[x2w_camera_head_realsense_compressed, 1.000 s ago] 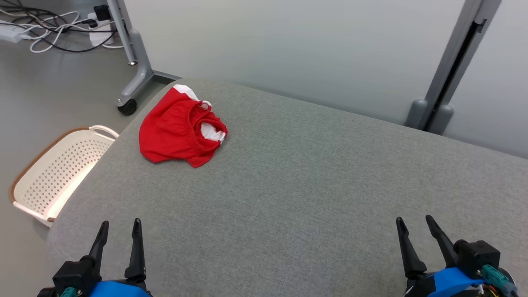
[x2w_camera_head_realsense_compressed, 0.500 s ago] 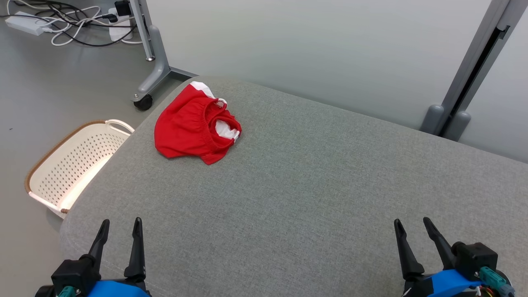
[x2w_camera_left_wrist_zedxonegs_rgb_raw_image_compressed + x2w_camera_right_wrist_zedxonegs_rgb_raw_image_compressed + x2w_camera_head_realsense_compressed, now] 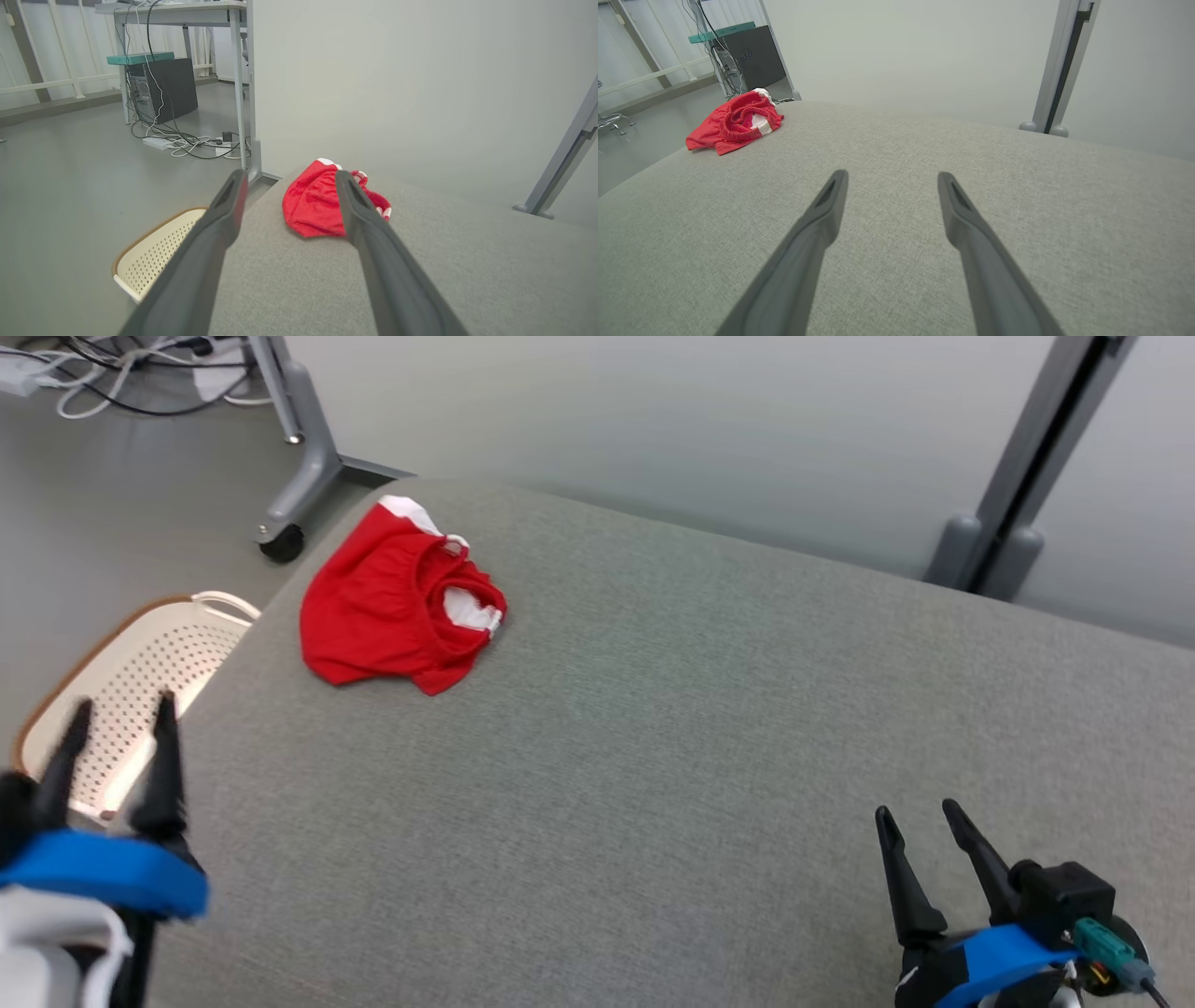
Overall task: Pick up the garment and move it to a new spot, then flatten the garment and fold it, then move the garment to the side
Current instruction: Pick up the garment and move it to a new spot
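Left tool (image 3: pixel 125 700) spread wide, crumpled red garment (image 3: pixel 373 616), white trim

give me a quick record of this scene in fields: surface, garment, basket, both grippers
surface: grey fabric pad
garment: red with white patches, crumpled, lying near the surface's far left corner
basket: cream, perforated, on the floor beside the surface's left edge
left gripper: open, holding nothing, apart from the garment
right gripper: open, holding nothing, over the near right of the surface
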